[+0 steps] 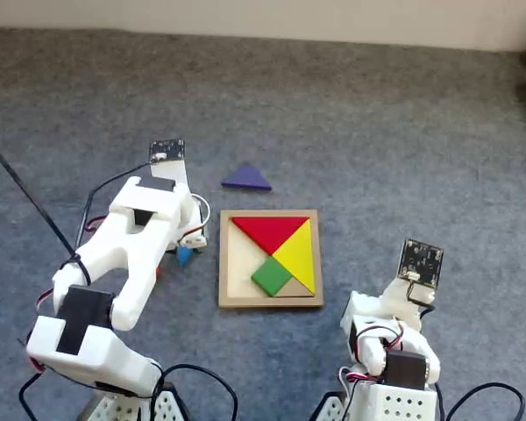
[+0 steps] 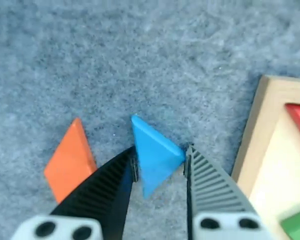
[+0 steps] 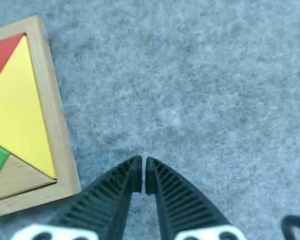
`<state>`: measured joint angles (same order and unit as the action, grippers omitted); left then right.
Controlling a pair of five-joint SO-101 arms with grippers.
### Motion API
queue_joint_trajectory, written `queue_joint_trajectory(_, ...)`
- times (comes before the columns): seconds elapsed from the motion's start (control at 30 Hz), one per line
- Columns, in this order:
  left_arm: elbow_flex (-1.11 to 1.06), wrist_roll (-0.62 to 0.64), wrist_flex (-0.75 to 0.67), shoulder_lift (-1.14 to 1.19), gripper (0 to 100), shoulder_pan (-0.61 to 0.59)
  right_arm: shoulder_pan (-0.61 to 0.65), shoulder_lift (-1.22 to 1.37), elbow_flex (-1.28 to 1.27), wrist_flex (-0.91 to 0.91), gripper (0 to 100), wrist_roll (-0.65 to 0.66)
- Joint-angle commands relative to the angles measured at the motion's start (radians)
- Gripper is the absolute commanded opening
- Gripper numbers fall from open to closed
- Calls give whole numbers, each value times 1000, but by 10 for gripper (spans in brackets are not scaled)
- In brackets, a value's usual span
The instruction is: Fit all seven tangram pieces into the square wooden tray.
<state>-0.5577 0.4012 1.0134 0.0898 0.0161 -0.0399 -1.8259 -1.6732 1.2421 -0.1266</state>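
Left tool pinched blue triangle across two edges, low on worktop, between orange piece and tray. Right tool closed, empty. Triangle looked light, rigid, slick-painted. Slanted edges might squirt free, so best held mid-body.

Your left arm lies stretched over the carpet beside the square wooden tray. A blue piece peeks out under its wrist, on the tray side. In the tray, a red triangle, a yellow triangle and a green square lie touching. A purple triangle lies beyond the arm's tip, near the tray's far edge. Your right arm sits folded on the tray's other side.
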Motion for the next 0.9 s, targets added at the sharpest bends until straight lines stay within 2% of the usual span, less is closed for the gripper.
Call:
queue_joint_trajectory(0.0, 82, -83, 46, -4, 83, -8, -4, -22, -136, 8, 33, 6)
queue_joint_trajectory(0.13, 137, -118, 110, -4, 83, 13, -4, -22, -136, 8, 33, 6)
queue_joint_trajectory(0.3, 153, -123, 149, -5, 83, 117, -4, -22, -136, 8, 33, 6)
queue_joint_trajectory(0.43, 151, -170, 157, -5, 83, 186, -4, -22, -136, 8, 33, 6)
queue_joint_trajectory(0.87, 189, -167, 149, -70, 86, 337, 45, -22, -136, 8, 33, 6)
